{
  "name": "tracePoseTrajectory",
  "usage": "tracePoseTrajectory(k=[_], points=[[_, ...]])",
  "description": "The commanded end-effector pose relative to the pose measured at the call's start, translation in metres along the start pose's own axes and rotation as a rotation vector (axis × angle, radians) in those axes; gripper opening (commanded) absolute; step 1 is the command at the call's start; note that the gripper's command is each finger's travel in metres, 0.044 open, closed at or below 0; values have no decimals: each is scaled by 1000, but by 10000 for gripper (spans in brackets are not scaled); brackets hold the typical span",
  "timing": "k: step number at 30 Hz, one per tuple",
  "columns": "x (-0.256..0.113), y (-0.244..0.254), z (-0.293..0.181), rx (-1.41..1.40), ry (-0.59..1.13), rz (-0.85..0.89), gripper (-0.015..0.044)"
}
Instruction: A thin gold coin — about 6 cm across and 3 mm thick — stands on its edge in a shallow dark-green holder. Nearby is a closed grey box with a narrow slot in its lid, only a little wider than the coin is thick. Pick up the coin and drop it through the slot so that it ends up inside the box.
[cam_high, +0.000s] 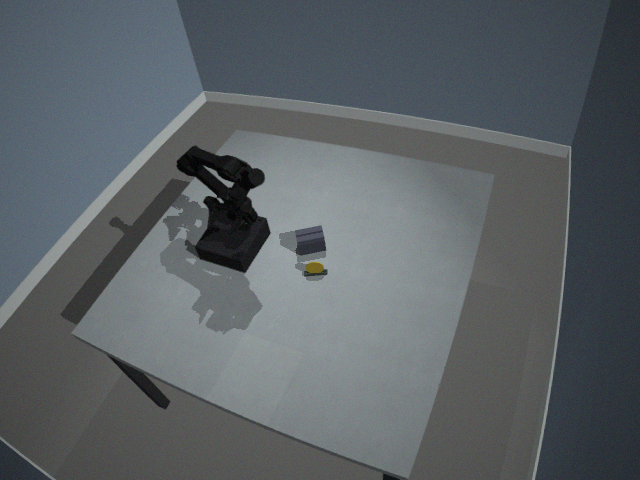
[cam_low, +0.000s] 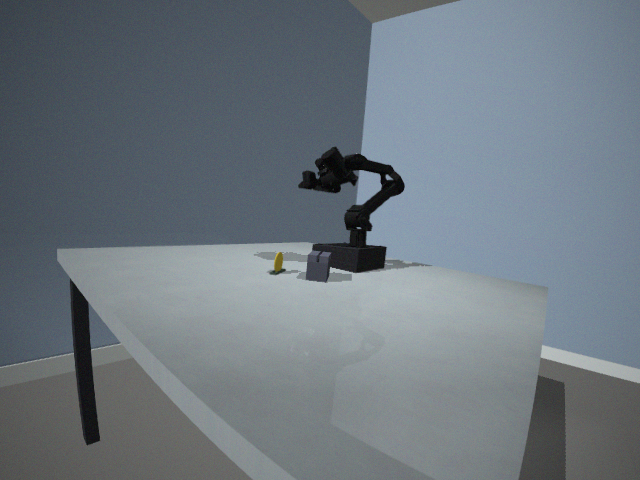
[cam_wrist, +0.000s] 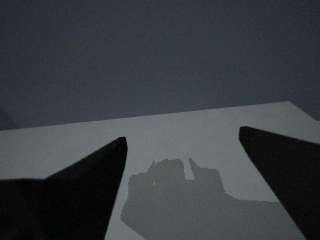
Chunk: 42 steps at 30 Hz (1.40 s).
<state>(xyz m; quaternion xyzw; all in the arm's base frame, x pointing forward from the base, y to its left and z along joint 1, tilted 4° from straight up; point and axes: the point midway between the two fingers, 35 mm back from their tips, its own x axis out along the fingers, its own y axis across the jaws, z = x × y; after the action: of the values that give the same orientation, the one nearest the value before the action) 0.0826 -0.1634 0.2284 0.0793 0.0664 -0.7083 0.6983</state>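
The gold coin (cam_high: 314, 267) (cam_low: 278, 261) stands on edge in the shallow dark-green holder (cam_high: 324, 272) (cam_low: 272, 272). The closed grey box (cam_high: 311, 247) (cam_low: 317, 270) stands close beside the holder, farther back in the top view and to the right in the exterior view. A narrow slot shows as a dark line across its lid. My gripper (cam_wrist: 182, 137) is open, with nothing between its fingertips. It is high above the table near the arm's base, well away from coin and box. Neither coin nor box shows in the wrist view.
The arm's dark base block (cam_high: 222, 254) (cam_low: 368, 257) stands on the pale table (cam_high: 361, 330) (cam_low: 258, 330) (cam_wrist: 60, 150), on the far side of the box in the exterior view. The arm's shadow falls on the table. The table's far edge and a wall show in the wrist view.
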Motion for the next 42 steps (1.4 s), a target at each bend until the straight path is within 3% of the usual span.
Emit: tracePoseTrajectory(k=[1, 9, 19, 27, 36, 42], points=[[0, 2, 0, -14, 7, 4, 374], [-7, 82, -21, -617, 295, 248, 164], [-35, 183, -85, -1323, 616, 754, 161], [-67, 243, -149, -1671, 773, 1273, 161], [-68, 243, -153, -1677, 776, 1286, 161], [-61, 239, -185, -1677, 777, 1285, 161]])
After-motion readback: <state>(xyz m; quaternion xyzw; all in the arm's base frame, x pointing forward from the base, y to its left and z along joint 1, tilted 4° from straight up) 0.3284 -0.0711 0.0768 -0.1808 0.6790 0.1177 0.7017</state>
